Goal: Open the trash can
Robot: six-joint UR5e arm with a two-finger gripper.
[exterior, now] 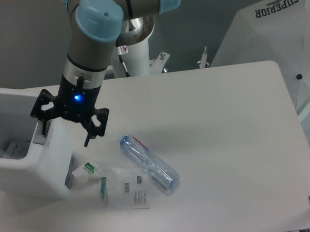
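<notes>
Your gripper (63, 133) sits at the right rim of the trash can (26, 166), fingers spread wide, one finger (40, 121) down by the grey push tab (39, 138) and the other (89, 137) hanging free over the table (220, 143). The trash can stands at the table's left edge, and its top shows open, with something pale lying inside. Just beside its right wall lies a small carton (88, 174) touching a clear packet (127, 188), and a clear bottle (149, 164) lies tilted nearby, toward the front edge.
</notes>
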